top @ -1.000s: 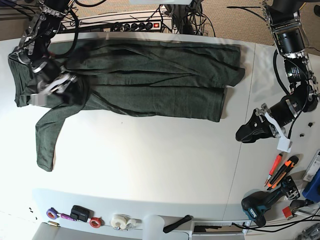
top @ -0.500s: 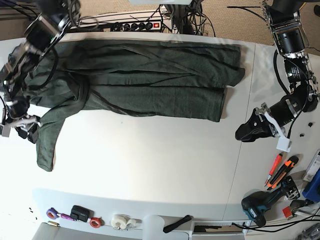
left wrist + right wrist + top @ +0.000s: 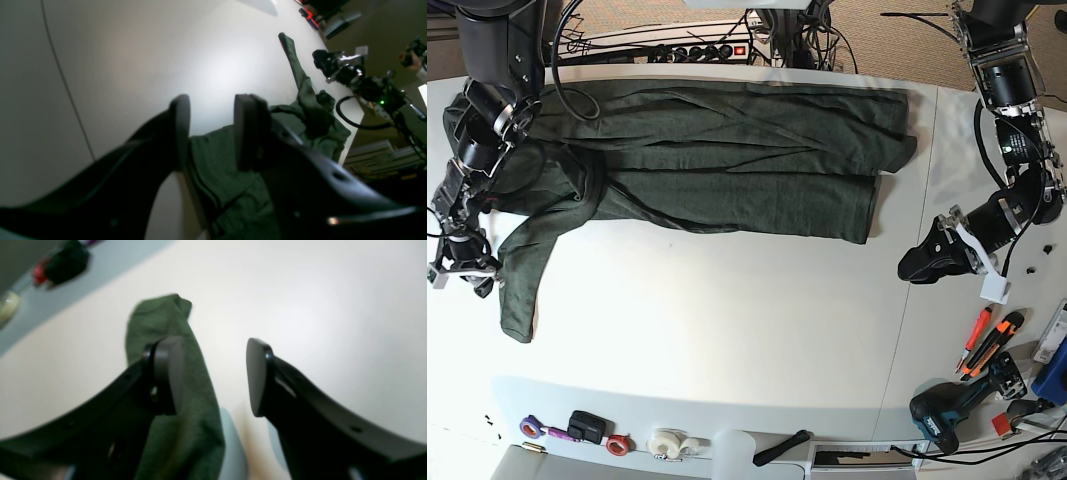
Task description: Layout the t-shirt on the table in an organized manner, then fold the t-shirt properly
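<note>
The dark green t-shirt (image 3: pixel 727 150) lies spread across the far half of the white table (image 3: pixel 727 330), one long sleeve (image 3: pixel 522 290) trailing toward the front left. My right gripper (image 3: pixel 477 280) sits low at the table's left edge beside that sleeve. Its jaws are open and empty, and the sleeve end (image 3: pixel 166 323) lies under and past one finger (image 3: pixel 168 373). Right of the shirt's hem my left gripper (image 3: pixel 912 268) rests open with nothing in it. Between its fingers (image 3: pixel 248 133) the shirt (image 3: pixel 217 166) shows further off.
Tape rolls (image 3: pixel 617 443) and small tools line the front edge. A drill (image 3: pixel 947 410) and cutters (image 3: pixel 992 345) lie at the front right. A power strip (image 3: pixel 697 50) and cables run behind the table's back edge.
My right arm has left the shirt's left shoulder and swung down to the table's left edge beside the sleeve. The left arm has not moved.
</note>
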`<state>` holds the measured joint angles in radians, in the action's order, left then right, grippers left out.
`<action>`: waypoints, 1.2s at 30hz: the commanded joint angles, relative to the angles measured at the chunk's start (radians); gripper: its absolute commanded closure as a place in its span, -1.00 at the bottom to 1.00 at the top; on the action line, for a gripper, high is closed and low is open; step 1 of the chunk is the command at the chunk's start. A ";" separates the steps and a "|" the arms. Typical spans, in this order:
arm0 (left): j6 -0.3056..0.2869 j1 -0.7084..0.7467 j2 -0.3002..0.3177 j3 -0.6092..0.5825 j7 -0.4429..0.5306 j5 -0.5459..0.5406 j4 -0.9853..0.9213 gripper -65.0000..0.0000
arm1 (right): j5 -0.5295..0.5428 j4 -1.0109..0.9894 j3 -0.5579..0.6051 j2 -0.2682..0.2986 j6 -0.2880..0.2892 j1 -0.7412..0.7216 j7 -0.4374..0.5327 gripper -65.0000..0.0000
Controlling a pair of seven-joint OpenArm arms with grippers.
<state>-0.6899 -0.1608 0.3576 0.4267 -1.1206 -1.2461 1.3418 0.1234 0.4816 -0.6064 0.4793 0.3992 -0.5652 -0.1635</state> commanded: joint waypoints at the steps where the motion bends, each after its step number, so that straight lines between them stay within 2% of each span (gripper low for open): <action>1: -0.008 -0.019 0.014 0.006 0.021 -0.028 0.015 0.36 | -0.009 -0.002 0.000 0.015 -0.016 -0.022 0.032 0.10; 4: -0.008 -0.019 0.014 0.006 0.022 -0.029 0.015 0.36 | -0.037 -0.032 0.000 -0.003 -0.033 -0.011 0.035 0.10; 10: -0.008 -0.019 0.014 0.006 0.021 -0.029 0.015 0.36 | -0.038 -0.038 0.000 -0.045 -0.029 0.003 0.031 0.10; 13: -0.008 -0.019 0.014 0.006 0.021 -0.029 0.015 0.36 | -0.034 -0.038 0.004 -0.067 0.011 0.002 0.033 0.10; 15: -0.008 -0.019 0.014 0.006 0.021 -0.029 0.015 0.36 | -0.035 -0.038 0.016 -0.079 0.019 0.003 0.033 0.11; 17: -0.008 -0.019 0.014 0.006 0.021 -0.029 0.015 0.36 | -0.035 -0.038 0.034 -0.085 0.020 0.003 0.034 0.37; 19: -0.008 -0.019 0.014 0.006 0.021 -0.028 0.015 0.36 | -0.035 -0.038 0.053 -0.086 0.021 0.003 0.034 0.91; 20: -0.008 -0.019 0.014 0.006 0.021 -0.028 0.015 0.36 | -0.035 -0.037 0.061 -0.085 0.021 0.003 0.034 1.00; 22: -0.008 -0.019 0.013 0.006 0.021 -0.028 0.015 0.36 | -0.034 -0.035 0.065 -0.084 0.043 0.003 0.035 1.00; 24: -0.008 -0.019 0.013 0.006 0.021 -0.028 0.015 0.36 | -0.027 -0.017 0.061 -0.082 0.153 0.009 0.041 1.00; 26: -0.008 -0.019 0.013 0.006 0.021 -0.028 0.015 0.36 | 0.039 0.045 0.061 -0.082 0.299 0.037 0.040 1.00; 28: -0.008 -0.019 0.013 0.006 0.022 -0.028 0.015 0.36 | 0.122 0.135 0.061 -0.087 0.299 0.078 0.029 1.00; 36: -0.008 -0.020 0.013 0.006 0.022 -0.032 0.015 0.36 | 0.512 0.631 0.064 -0.162 0.299 0.323 -0.305 1.00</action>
<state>-0.6899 -0.1608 0.3550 0.4271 -1.1202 -1.2457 1.3418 0.6205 1.1007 -0.5419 0.2985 0.6842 -0.2176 -0.4976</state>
